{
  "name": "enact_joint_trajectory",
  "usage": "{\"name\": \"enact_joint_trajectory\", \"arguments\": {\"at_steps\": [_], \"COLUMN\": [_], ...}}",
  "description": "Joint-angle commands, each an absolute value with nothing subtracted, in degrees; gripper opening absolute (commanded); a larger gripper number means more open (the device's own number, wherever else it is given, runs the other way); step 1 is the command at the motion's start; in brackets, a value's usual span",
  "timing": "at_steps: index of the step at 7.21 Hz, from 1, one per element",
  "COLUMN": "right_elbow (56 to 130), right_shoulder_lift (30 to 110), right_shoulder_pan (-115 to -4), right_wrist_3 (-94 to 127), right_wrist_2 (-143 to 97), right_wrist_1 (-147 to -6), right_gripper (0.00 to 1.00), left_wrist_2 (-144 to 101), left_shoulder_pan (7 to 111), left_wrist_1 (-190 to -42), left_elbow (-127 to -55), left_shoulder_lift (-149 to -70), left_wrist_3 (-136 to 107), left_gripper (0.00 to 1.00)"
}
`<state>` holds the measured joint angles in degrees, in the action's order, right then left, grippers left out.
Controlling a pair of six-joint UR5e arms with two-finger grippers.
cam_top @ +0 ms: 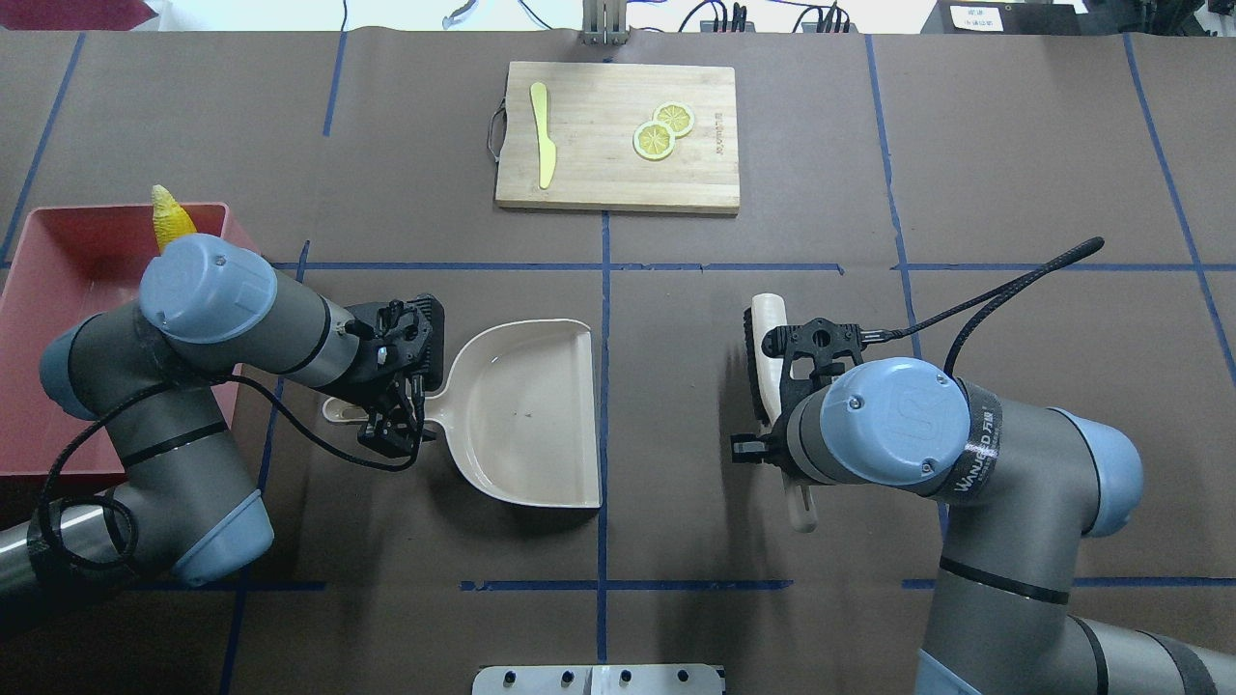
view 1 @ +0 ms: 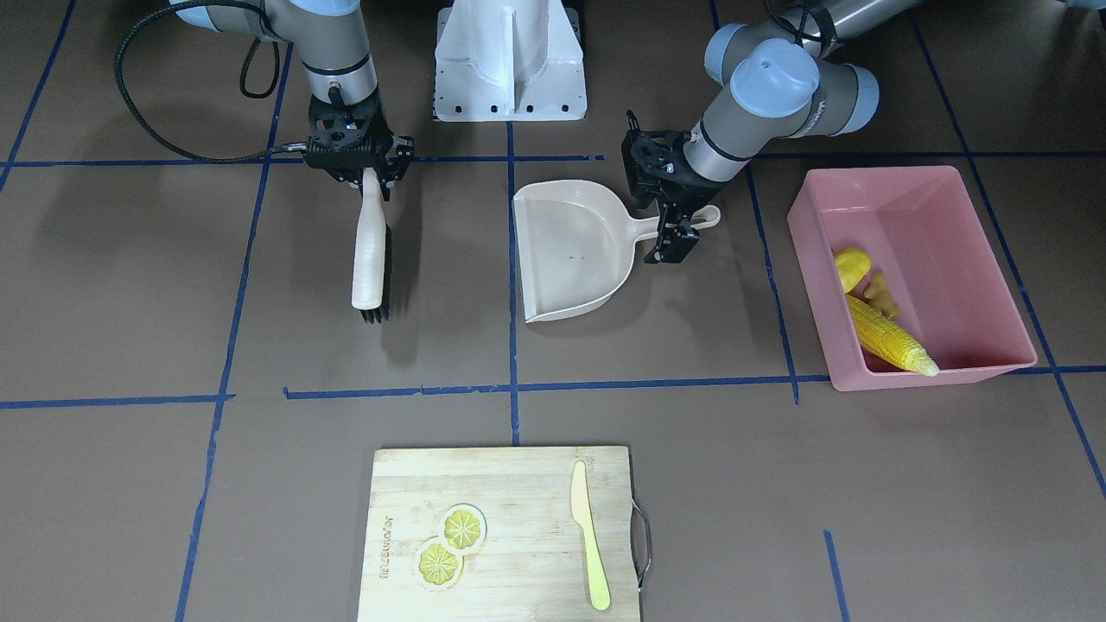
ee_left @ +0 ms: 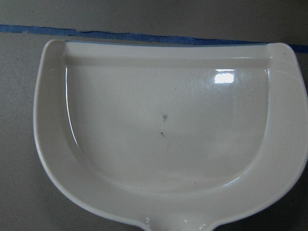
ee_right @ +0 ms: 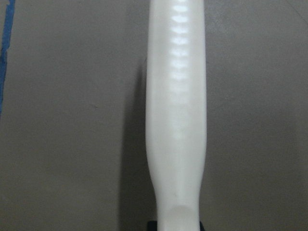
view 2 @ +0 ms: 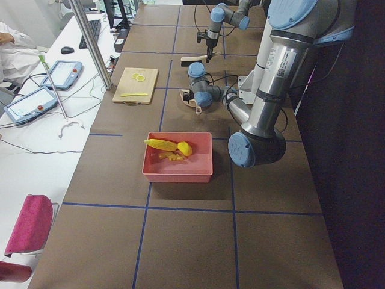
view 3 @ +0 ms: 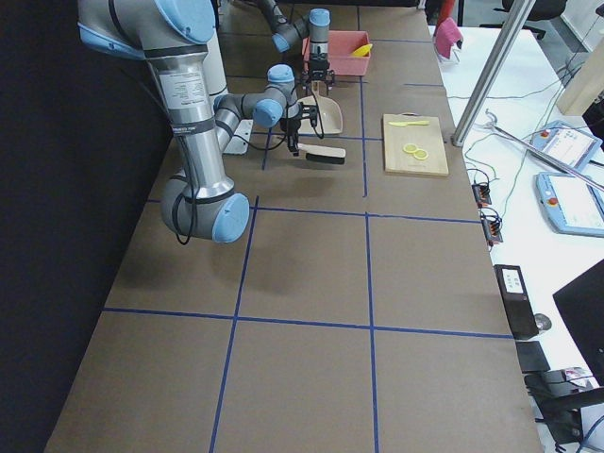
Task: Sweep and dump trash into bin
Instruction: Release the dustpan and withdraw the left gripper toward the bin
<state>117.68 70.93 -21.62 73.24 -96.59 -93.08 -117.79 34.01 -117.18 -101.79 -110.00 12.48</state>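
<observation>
The pink bin (view 1: 881,177) stands on the table on my left side. In it lie the corn cob (view 1: 890,341), the lumpy yellow piece (view 1: 851,266) and the tan ginger root (view 1: 881,294). The beige dustpan (view 1: 570,259) lies flat and empty on the table; it fills the left wrist view (ee_left: 163,130). My left gripper (view 1: 676,250) stands over the dustpan's handle with its fingers apart. My right gripper (view 1: 371,181) is shut on the handle of the white brush (view 1: 369,250), which points away from me with its black bristles to one side.
A wooden cutting board (view 1: 501,501) lies at the far side with two lemon slices (view 1: 449,544) and a pale yellow-green knife (view 1: 589,536) on it. The white robot base (view 1: 510,60) stands between the arms. Blue tape lines cross the brown table.
</observation>
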Motion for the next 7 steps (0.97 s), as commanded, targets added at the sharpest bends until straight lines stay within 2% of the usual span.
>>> {"name": "enact_joint_trajectory", "arguments": {"at_steps": [1,2,3,7], "right_elbow": [117.6,117.5,117.5,117.5], "right_shoulder_lift": [70.9,70.9,70.9,70.8], "right_shoulder_pan": [-21.6,-21.6,-21.6,-21.6], "right_wrist_3": [73.2,73.2,73.2,73.1], "right_wrist_2": [-96.6,-96.6,-96.6,-96.6], "right_wrist_1": [-93.1,-93.1,-93.1,-93.1], "right_gripper": [0.0,0.0,0.0,0.0], "left_wrist_2": [-120.0,-119.7,-119.7,-118.7], "left_shoulder_pan": [37.3,39.1,41.7,56.7], "left_wrist_1": [-107.6,-99.8,-96.0,-90.1], "left_elbow": [-107.9,-112.8,-114.2,-110.4], "left_shoulder_lift": [-109.3,-109.3,-109.3,-107.1], "left_wrist_3": [11.5,11.3,6.9,4.1], "left_gripper": [1.0,1.0,1.0,1.0]}}
